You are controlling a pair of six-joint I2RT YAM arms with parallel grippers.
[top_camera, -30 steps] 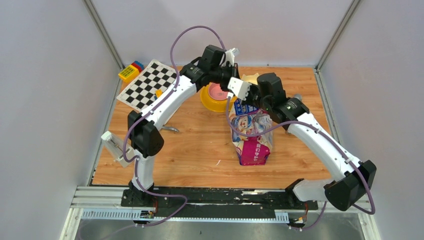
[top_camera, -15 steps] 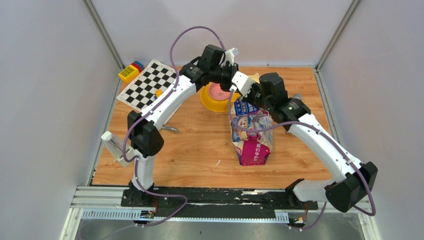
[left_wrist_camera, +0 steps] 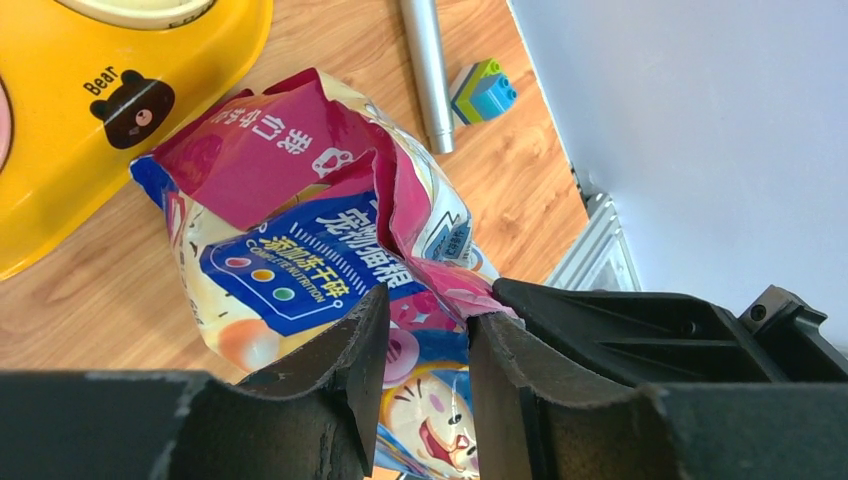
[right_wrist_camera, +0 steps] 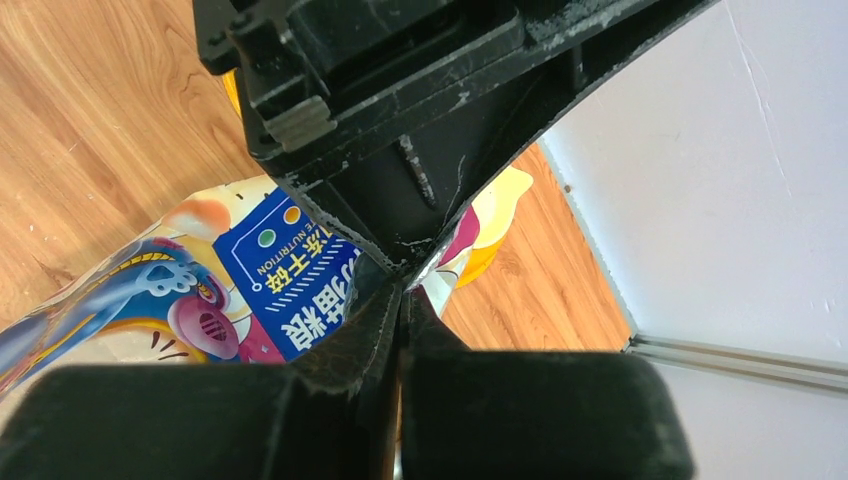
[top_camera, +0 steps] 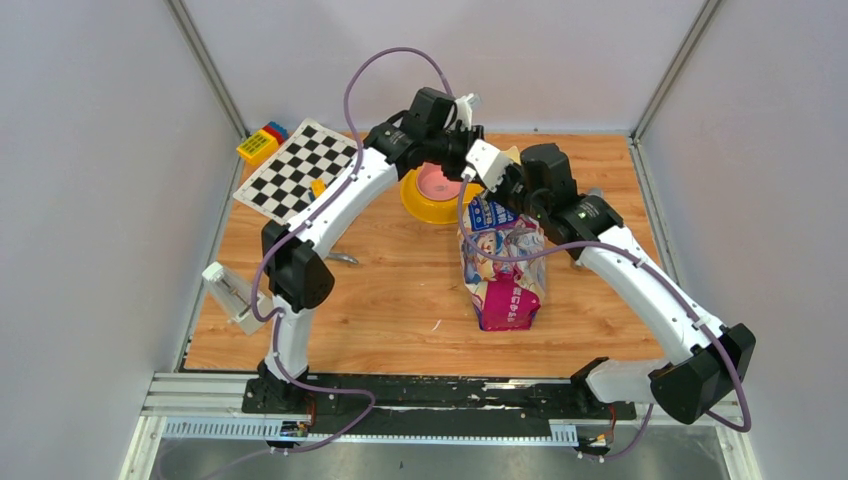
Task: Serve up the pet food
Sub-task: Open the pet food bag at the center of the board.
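Observation:
The pet food itself is hidden; only its glossy blue-and-pink bag [top_camera: 505,272] shows, standing crumpled on the wooden table in front of the yellow feeder [top_camera: 424,206]. My right gripper [top_camera: 503,192] is shut on the bag's top edge, its fingertips [right_wrist_camera: 400,285] pinching the foil lip of the bag [right_wrist_camera: 290,285]. My left gripper [top_camera: 482,166] hovers right beside it over the bag's top. In the left wrist view its jaws [left_wrist_camera: 428,305] stand apart, a torn pink flap of the bag [left_wrist_camera: 300,235] brushing the right fingertip and nothing clamped between them.
A chequered board [top_camera: 298,170] and toy blocks [top_camera: 262,142] lie at the back left. A metal rod [left_wrist_camera: 428,75] and a small toy block [left_wrist_camera: 482,90] lie near the right wall, to the right of the bag. The feeder [left_wrist_camera: 60,150] is close to the bag's back.
My left gripper's jaws have parted, from shut on the bag's top to open. The right gripper stays shut on the bag, which has barely moved.

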